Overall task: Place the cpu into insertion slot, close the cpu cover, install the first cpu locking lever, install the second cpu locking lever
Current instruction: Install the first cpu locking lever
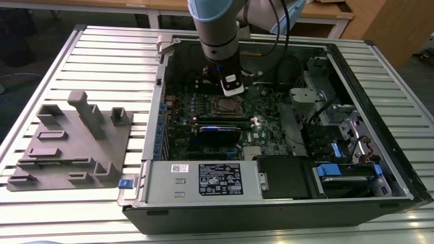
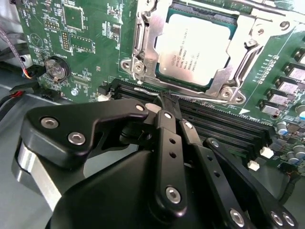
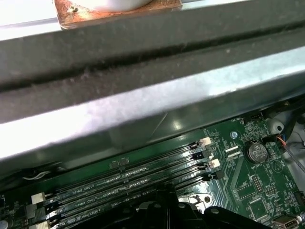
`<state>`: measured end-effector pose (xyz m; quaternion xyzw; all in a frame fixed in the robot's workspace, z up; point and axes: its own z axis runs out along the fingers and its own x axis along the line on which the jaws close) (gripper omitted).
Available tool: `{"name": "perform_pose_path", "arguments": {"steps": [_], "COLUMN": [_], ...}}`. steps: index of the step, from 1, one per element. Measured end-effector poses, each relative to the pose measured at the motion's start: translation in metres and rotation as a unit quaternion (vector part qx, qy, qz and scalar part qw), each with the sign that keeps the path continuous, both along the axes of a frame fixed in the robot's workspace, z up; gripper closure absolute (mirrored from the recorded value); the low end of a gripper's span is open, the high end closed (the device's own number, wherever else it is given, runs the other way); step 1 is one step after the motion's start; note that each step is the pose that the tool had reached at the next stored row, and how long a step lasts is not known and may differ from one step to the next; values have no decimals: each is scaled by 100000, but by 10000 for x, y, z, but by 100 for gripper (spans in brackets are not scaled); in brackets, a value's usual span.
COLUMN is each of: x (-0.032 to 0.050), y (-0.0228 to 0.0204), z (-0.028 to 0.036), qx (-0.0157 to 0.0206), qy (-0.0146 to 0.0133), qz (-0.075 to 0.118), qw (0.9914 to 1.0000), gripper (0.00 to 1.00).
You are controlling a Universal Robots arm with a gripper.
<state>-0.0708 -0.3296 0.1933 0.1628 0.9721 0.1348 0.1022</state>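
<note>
- Progress: cpu sits flat in the insertion slot, silvery top face up. 1st step reads as done.
- cpu cover: the silver frame lies down around the chip, which shows through its window. Looks closed, so the 2nd step is likely done as well.
- Levers: 1 thin silver locking lever runs along the socket edge beside the memory slots. Cannot tell whether it is hooked home. The other lever cannot be made out with certainty. Judged: both lever steps are still open or in hand.
- Gripper: fingers drawn together with the tips meeting, and nothing visible between them. The tips hang just beside the near socket edge, right by that lever's end; contact cannot be told. In the exterior view the arm reaches straight down into the case, just far of the socket.
- Containers: the open computer case lies on the slatted table. It holds the green motherboard, and a silver labelled power supply sits along its near side. A grey fixture block with upright posts stands on the table at the exterior view's left, well apart from the case.
</note>
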Motion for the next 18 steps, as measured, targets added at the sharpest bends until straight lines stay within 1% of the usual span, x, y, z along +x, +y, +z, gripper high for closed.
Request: {"name": "perform_pose_path", "arguments": {"steps": [3, 4, 7, 11, 18], "x": [2, 6, 18, 24, 24], "y": [0, 1, 1, 1, 15], "z": [-1, -2, -2, -3, -2], "qx": [8, -56, -519, -564, -566], "qy": [-6, -15, -13, -9, -7], "qz": [-1, 2, 3, -3, 5], "qw": [100000, 100000, 99999, 99998, 99998], "gripper": [89, 89, 89, 89, 89]}}
